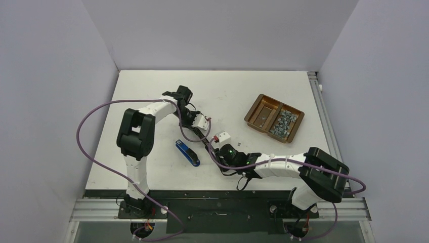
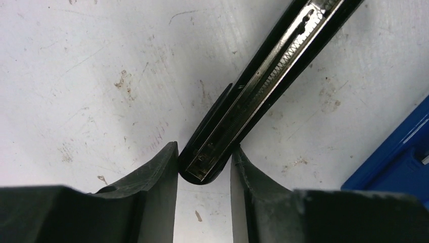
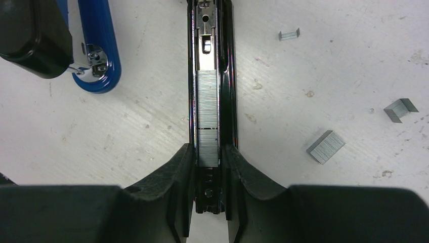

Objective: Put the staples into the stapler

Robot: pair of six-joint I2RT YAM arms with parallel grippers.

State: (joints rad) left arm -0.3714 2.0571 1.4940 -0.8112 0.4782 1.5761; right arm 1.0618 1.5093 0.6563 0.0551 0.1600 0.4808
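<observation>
- From above, the left gripper (image 1: 205, 127) and the right gripper (image 1: 217, 143) meet mid-bench, just beyond the blue stapler (image 1: 187, 152). The brown tray (image 1: 264, 109) sits well apart on the right, with spare staples (image 1: 283, 123) heaped in its right compartment.
- At the left wrist, the fingers (image 2: 159, 169) press on both sides of the rounded end of the black stapler (image 2: 238, 109), so this gripper looks clamped on it. The spring channel lies open and facing up.
- At the right wrist, the gripper is clamped on the other end of the same open rail. A strip of staples (image 3: 207, 119) already lies in the channel, and loose blocks (image 3: 325, 147) are scattered on the bench (image 3: 126, 126) beside it.
- With both ends held, any twist or pull by one arm could tip the rail and shake the strip out. The strip shows a seam, so it might buckle or jam when the stapler is shut.
</observation>
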